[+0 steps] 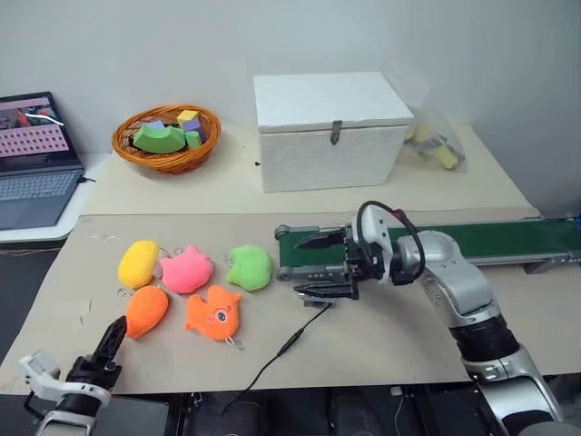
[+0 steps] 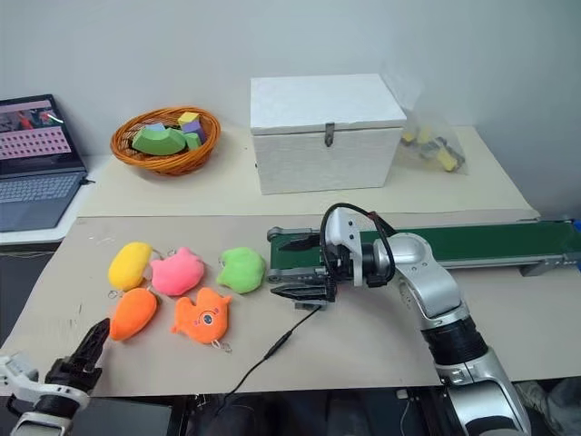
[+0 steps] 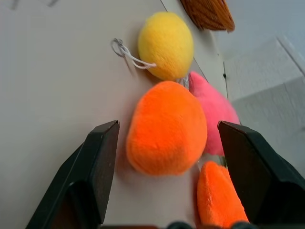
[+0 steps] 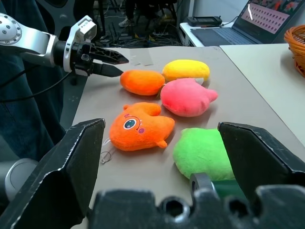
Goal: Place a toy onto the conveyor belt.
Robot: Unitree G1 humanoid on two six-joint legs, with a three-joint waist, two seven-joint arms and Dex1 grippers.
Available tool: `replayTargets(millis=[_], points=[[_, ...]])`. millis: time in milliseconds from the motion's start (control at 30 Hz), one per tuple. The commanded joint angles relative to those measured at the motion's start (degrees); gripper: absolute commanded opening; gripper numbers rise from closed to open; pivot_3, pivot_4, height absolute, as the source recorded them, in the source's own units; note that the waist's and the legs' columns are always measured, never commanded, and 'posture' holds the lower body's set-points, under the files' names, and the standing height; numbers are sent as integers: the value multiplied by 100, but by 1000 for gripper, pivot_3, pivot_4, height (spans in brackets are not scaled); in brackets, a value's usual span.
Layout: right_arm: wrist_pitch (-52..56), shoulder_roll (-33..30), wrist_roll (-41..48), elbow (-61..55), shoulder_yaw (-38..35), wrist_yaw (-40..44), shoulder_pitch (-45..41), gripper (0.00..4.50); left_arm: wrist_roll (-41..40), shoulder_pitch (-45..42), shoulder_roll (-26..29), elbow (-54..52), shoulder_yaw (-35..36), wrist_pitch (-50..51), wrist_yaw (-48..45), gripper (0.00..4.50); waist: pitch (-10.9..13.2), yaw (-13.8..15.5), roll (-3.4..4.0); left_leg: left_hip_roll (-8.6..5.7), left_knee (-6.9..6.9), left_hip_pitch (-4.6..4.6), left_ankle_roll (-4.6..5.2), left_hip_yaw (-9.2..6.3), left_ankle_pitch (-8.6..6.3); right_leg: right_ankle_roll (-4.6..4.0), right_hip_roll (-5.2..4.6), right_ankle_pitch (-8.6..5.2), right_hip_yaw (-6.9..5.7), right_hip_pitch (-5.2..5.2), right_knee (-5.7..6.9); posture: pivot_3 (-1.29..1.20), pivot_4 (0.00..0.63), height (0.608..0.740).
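Just ahead of the left claw (image 3: 164,162), the toy (image 3: 167,128)

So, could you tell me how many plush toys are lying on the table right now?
5. Yellow plush, pink plush and green plush lie in a row; the orange oval plush and orange fish plush lie nearer the robot. None seems hidden.

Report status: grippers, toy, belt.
Left gripper open, lined up on orange oval plush, not closed. Right gripper open, empty, by conveyor belt end. Pink plush touches target.
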Motion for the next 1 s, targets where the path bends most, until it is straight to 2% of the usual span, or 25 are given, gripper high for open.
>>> replayTargets(millis=[33,467,633,733,1000], points=[[-129,39,47,-120,-164,-43,-104,4500,22,30,157,-371,-6,-39,-134,3510,0,0,0,0,-1,0,0,0,0,0,0,0,0,0,0,0,150,740],[-162,31,8,-15,-212,-86,-184,4500,-238,-81,-20,-175,208,-63,59,3510,1,0,0,1,-2,-1,0,-1,-1,-1,0,-2,0,-2,-1,0,150,740],[-155,100,13,62,-220,-128,-178,4500,-1116,-244,-54,55,839,-138,78,3510,1,-4,0,3,-2,0,0,-2,-1,-2,0,-2,-1,-2,0,0,150,740],[-175,118,-30,93,-188,-111,-143,4500,-1298,-199,-30,81,983,-99,-2,3510,2,-10,0,4,-2,-1,-2,-1,-2,-2,2,-3,-1,-4,0,0,150,740],[-172,166,-31,44,-236,-83,-182,4500,-630,-158,-14,654,533,-116,-255,3510,2,1,0,3,-2,1,-2,-2,-2,-3,2,-4,-2,0,0,0,150,740]])
